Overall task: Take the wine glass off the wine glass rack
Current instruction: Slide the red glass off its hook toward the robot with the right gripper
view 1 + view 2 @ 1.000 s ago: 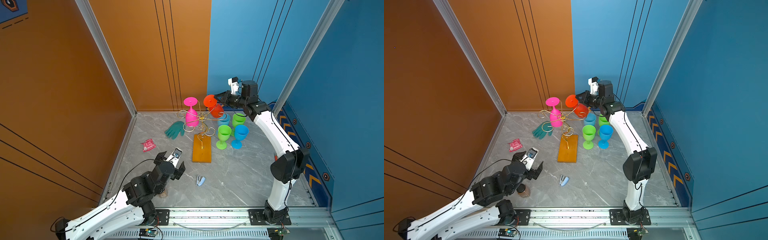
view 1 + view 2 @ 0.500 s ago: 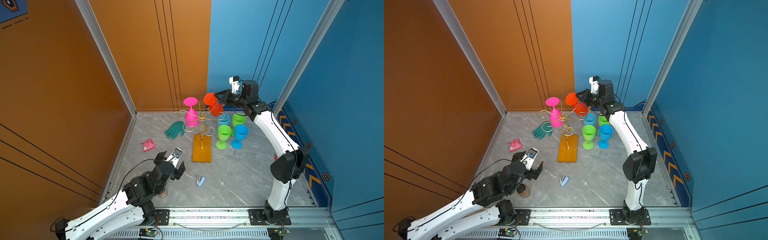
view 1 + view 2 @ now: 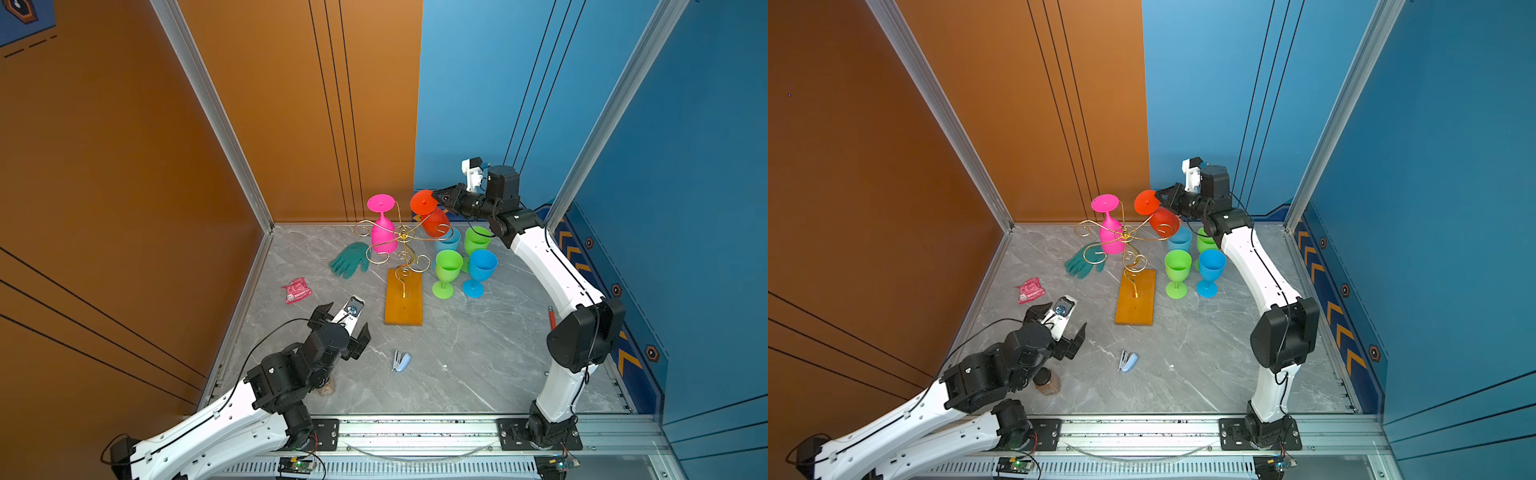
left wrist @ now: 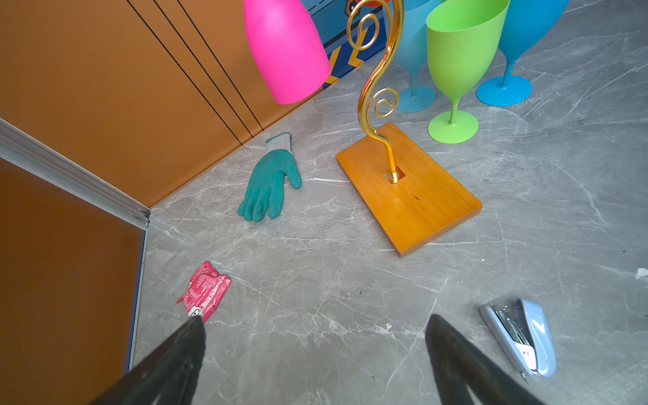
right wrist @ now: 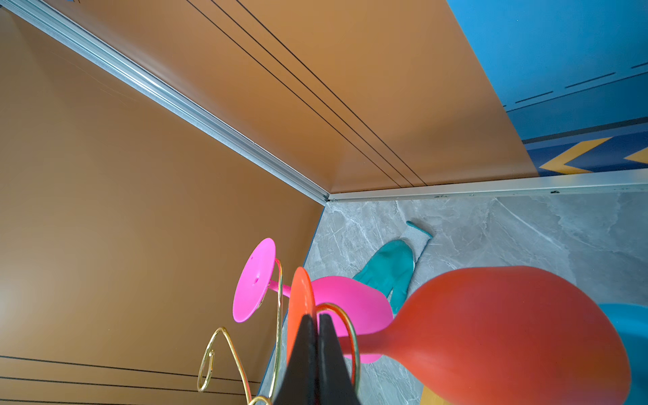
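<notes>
The job is at the unhooking stage: the right gripper (image 3: 441,198) has reached in from the back corner and has its jaws pinched together on the orange-red wine glass (image 3: 434,222), right up at the foot end. In the right wrist view the black fingertips (image 5: 308,336) sit against the disc of the foot, though I can't tell whether they nip the foot's edge or the stem just behind it. The glass hangs tilted, bowl down and outward, and a gold curl of the wine glass rack (image 3: 403,237) still loops round its stem, so I'd say it isn't free yet. The next move, to my eye, calls for drawing the stem out through the open mouth of that curl, away from the hub, gently enough that the wire stand and its wooden base (image 3: 404,299) don't get dragged, and without bumping the pink wine glass (image 3: 383,235) hanging alongside or the green goblet (image 3: 448,266) and blue goblet (image 3: 482,266) standing just below. The left gripper (image 3: 347,328) hangs well apart near the front, jaws spread wide and empty.
</notes>
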Motion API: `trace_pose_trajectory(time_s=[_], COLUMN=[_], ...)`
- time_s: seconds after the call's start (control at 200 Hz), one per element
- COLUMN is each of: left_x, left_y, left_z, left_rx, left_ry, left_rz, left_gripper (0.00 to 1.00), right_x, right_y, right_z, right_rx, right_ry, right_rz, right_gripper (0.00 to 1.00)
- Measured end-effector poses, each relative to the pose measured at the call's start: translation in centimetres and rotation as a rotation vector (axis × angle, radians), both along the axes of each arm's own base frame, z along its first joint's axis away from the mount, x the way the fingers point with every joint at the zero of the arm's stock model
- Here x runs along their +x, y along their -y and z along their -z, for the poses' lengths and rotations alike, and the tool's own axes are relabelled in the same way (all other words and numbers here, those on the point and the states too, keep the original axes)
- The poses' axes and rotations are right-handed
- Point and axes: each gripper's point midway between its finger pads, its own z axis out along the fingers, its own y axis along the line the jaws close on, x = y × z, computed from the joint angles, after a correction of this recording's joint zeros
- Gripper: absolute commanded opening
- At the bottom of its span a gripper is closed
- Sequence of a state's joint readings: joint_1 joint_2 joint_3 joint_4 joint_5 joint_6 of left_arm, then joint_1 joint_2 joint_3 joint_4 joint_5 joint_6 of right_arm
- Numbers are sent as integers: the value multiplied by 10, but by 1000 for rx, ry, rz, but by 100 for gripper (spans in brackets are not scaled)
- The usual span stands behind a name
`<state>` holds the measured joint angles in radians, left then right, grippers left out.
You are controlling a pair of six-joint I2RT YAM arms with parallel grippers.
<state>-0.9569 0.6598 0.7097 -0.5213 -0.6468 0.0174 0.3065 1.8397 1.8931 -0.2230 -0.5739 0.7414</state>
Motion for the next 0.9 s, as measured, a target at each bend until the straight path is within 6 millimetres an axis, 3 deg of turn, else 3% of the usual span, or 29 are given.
trace_pose_trajectory(time_s=[0.626,0.901], left_x=[0,-1], left_y=[0,1], left_z=[0,0], left_rx=[0,0], left_ry=[0,0], left_rz=[1,6], left_gripper=[98,98], right_x=[-14,-25], right_y=[7,-12], right_z=[1,6], right_rx=[21,51], right_ry=[-14,-42], right_rz=[9,-28], right_gripper=[0,0])
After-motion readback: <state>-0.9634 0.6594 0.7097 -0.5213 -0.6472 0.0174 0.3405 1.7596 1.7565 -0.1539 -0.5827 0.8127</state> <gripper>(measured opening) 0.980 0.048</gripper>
